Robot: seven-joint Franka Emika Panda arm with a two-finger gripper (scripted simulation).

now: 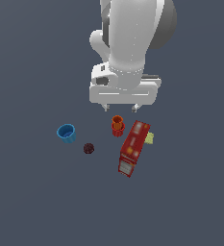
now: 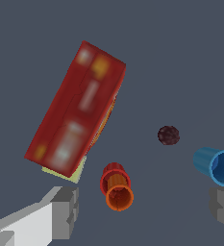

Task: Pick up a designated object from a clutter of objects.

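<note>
Orange, small tapered plastic-looking cup (image 1: 117, 121) with wider rim and faint ribbing, standing upright, nested in red cup on dark grey matte counter (image 1: 31, 202); in wrist view (image 2: 119, 196) open mouth faces the camera, long axis running from rim back toward the small red ribbed cup (image 2: 113, 174) around its base end. In exterior view, red cup (image 1: 118, 129) just below orange one, the two overlapping. Long red rectangular box with blurred pale label patches (image 1: 133, 147) close on exterior view's right of the pair, narrow gap between. Tiny pale-yellow flat block (image 1: 150, 138) tucked against box's far side. Open counter on exterior view's left of the cups; small dark maroon rough-textured ball (image 1: 88, 148) and smooth blue cup (image 1: 67, 133), upright, well apart from them. White end effector (image 1: 119, 107) hanging above orange cup, not touching; jaws spread wide, grey fingers (image 2: 65, 211) seen at both sides in wrist view, orange cup between them, nothing held.
</note>
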